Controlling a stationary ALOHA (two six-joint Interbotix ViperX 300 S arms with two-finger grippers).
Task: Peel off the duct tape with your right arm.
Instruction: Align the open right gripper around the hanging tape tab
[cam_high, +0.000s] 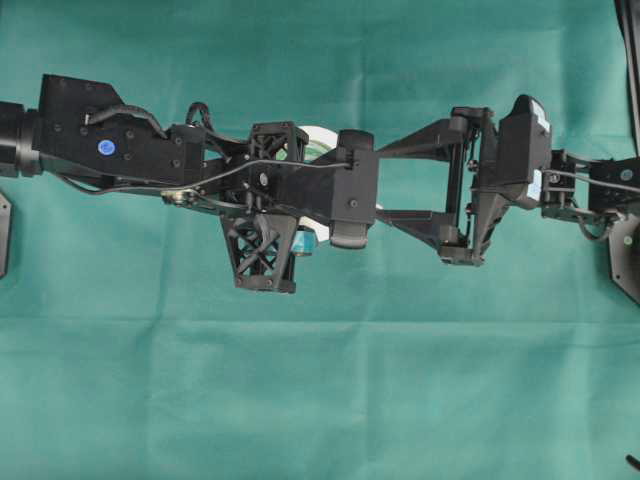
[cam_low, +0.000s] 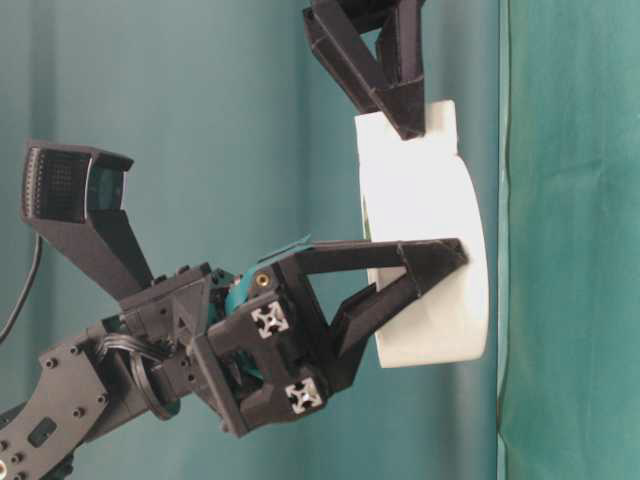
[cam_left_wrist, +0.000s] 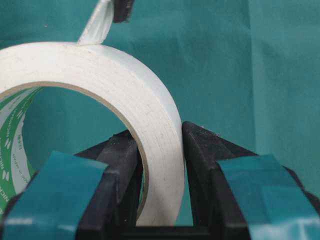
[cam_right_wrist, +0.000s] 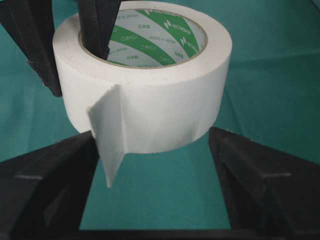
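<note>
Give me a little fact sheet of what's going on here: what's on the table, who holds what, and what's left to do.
object: duct tape, a white roll with green print inside its core
surface: green cloth
left gripper: shut on the roll's wall, one finger inside the core, one outside
right gripper: fingers either side of the loose strip end, not yet pinching it
strip: flap lifted off the roll, still attached
left to do: grip the flap and peel

There was one tape roll (cam_right_wrist: 150, 95) with one loose strip (cam_right_wrist: 111, 137). Two black arms met over one green cloth (cam_high: 320, 400), each with one two-fingered tool: left (cam_left_wrist: 159, 165), right (cam_right_wrist: 155, 195).
</note>
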